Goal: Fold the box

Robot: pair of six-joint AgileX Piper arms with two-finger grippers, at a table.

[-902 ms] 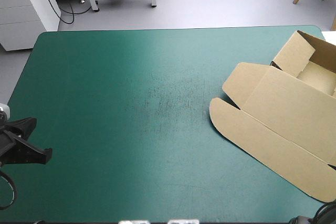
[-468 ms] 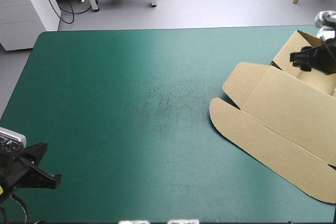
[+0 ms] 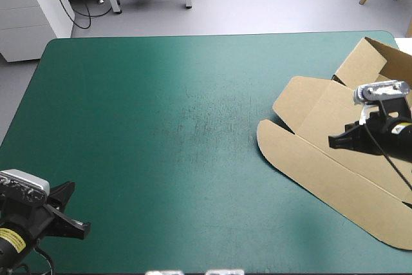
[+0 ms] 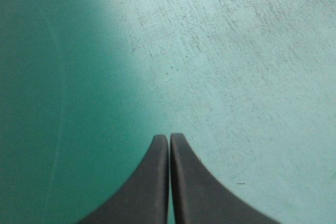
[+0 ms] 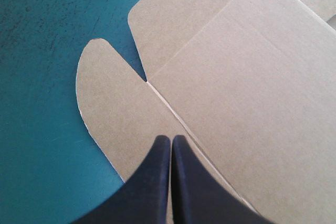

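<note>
While the box lies at the table's 3 o'clock edge, lid flat, tray walls raised | right gripper clenched empty over the lid, likely lining up on its flap | left gripper clenched, 8 o'clock, still moving

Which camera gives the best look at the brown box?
The high view: it takes in nearly the whole box, flat flaps and raised walls, cut only at the picture's right edge. The right wrist view shows just flat flaps and a panel beneath the right pincer. The left wrist view shows none, only teal-green cover.
</note>
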